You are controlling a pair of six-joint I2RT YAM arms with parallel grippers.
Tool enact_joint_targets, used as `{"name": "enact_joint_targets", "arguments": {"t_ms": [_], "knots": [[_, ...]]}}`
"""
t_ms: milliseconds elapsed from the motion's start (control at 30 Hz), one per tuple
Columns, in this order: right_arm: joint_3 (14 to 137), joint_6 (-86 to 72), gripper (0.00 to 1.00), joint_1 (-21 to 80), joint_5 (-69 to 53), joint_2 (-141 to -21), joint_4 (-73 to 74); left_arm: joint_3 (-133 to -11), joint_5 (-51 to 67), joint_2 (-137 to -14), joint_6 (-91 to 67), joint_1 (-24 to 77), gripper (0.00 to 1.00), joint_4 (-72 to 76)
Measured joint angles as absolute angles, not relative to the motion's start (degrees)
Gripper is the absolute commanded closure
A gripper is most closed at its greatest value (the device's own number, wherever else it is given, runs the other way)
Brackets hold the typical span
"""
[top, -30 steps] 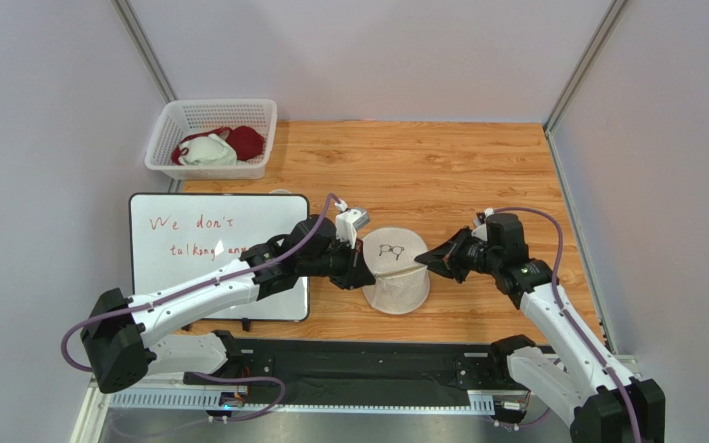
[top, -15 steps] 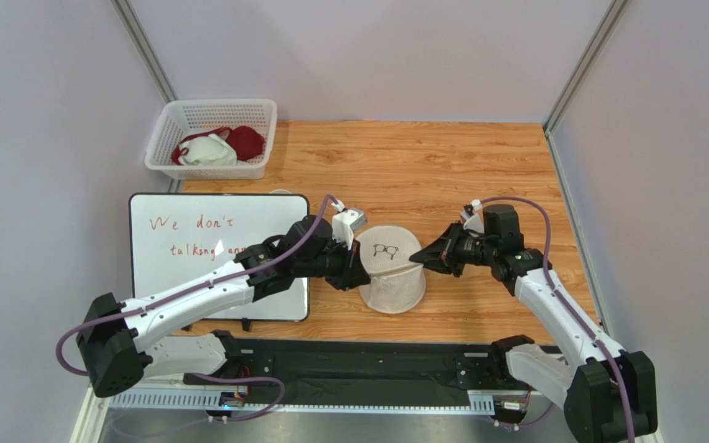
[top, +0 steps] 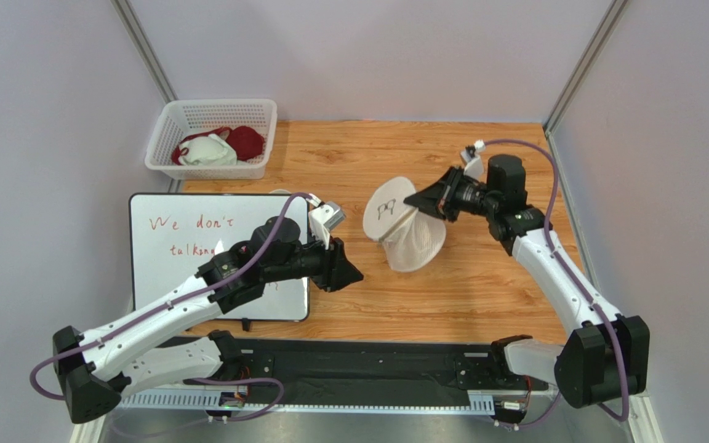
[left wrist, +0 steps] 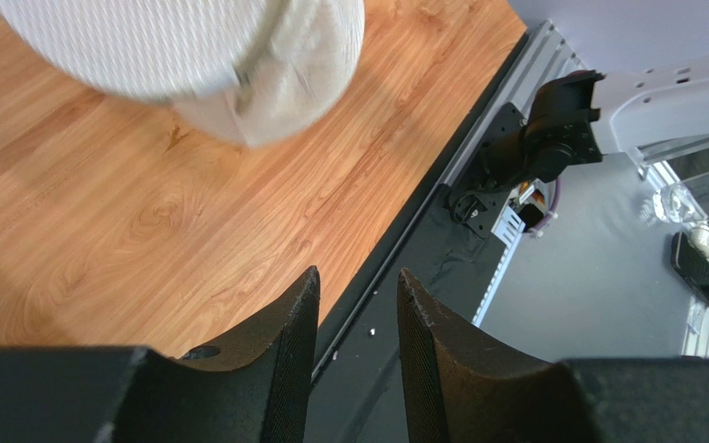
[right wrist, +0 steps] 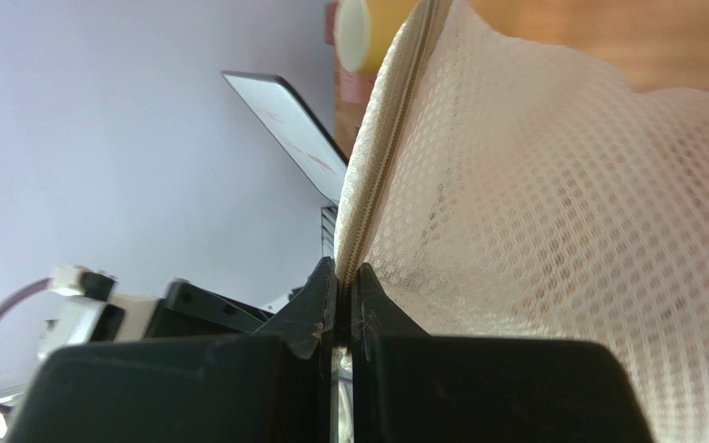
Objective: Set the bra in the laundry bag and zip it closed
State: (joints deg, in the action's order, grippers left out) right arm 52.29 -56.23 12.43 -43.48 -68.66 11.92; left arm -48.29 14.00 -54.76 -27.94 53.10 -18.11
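We note the right hand [top: 413, 200] clamped on the zipper edge of the laundry bag [top: 411, 238], tilting it over the desk [top: 488, 286], likely for carrying. The left hand [top: 354, 276] is apart, empty, nearby.

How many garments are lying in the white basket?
2: a white garment in the middle of the basket, a dark red garment right of it. Others may be hidden underneath.

A robotics lab test cell — plain pale wall panels [top: 377, 55] on aluminium posts [top: 145, 51] box in a wood-grain table [top: 478, 295]. A cabled left arm [top: 173, 303] and right arm [top: 557, 272] are bolted to a black base rail [top: 358, 365], beside a whiteboard [top: 159, 268] with red handwriting.
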Motion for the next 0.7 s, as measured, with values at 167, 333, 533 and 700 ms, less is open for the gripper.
{"name": "enact_joint_targets", "arguments": {"t_ms": [167, 333, 533, 700], "knots": [[63.4, -57.3, 0.98, 11.9, -41.3, -73.0, 7.8, -48.3, 14.0, -50.4, -27.9, 53.1, 0.57, -19.8], [64.8, -57.9, 0.91, 10.9, -37.9, -79.7, 3.1, -46.9, 14.2, -44.6, -28.4, 53.1, 0.57, -20.9], [55.9, -60.2, 0.72, 8.1, -38.1, -93.5, -7.3, -43.3, 14.2, -37.3, -30.1, 53.1, 0.56, -23.0], [50.8, -59.0, 0.33, 7.2, -40.2, -100.1, -7.4, -41.5, 14.3, -32.0, -31.8, 53.1, 0.53, -25.3]]}}
